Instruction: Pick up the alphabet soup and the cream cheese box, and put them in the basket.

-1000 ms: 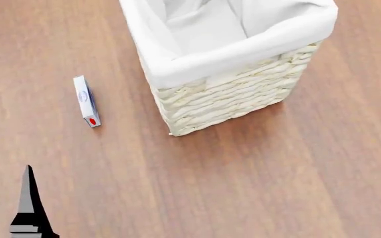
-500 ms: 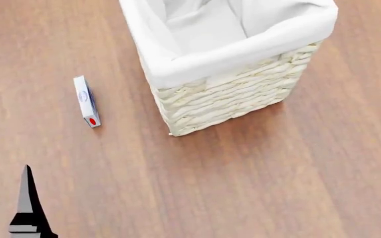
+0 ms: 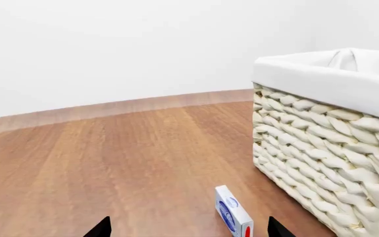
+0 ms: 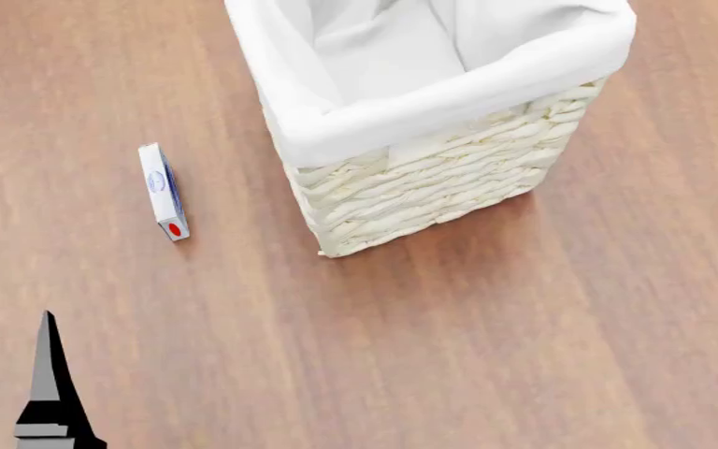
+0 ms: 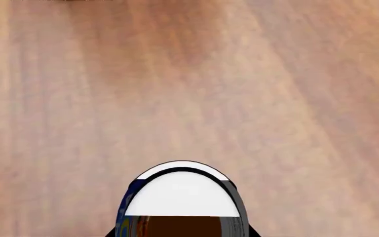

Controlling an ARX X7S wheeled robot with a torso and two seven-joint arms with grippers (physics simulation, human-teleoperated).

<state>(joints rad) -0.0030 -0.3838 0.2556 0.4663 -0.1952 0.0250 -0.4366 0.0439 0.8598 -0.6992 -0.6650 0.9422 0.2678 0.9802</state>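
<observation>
Nearest in the head view, one dark finger of the left hand [image 4: 50,393] pokes up at the lower edge over the wooden table [image 4: 484,355], and in the left wrist view two dark fingertips [image 3: 99,228] stand wide apart at the bottom edge with nothing between them, so that hand is spread open and empty. A little beyond it the cream cheese box [image 4: 162,191] rests on a narrow side on the bare wood, its red-dot end toward the robot, well apart from the finger and near, but not touching, the basket [image 4: 434,187]; the left wrist view shows the same carton [image 3: 233,217] just ahead of the open fingers, with the wicker wall [image 3: 321,168] rising beside it. The right wrist view is filled low down by the silvery-white top and blue edge of the alphabet soup [image 5: 181,195] over plain table; the right hand's dark fingertips show at the bottom edge, one on either side, and the can so close under the camera suggests it is held. The step in hand looks like the right arm's carrying of the soup can. The next move calls for the right hand to carry the can up toward the basket, then lift it over the liner-wrapped rim. No can is visible in the part of the basket that shows.
</observation>
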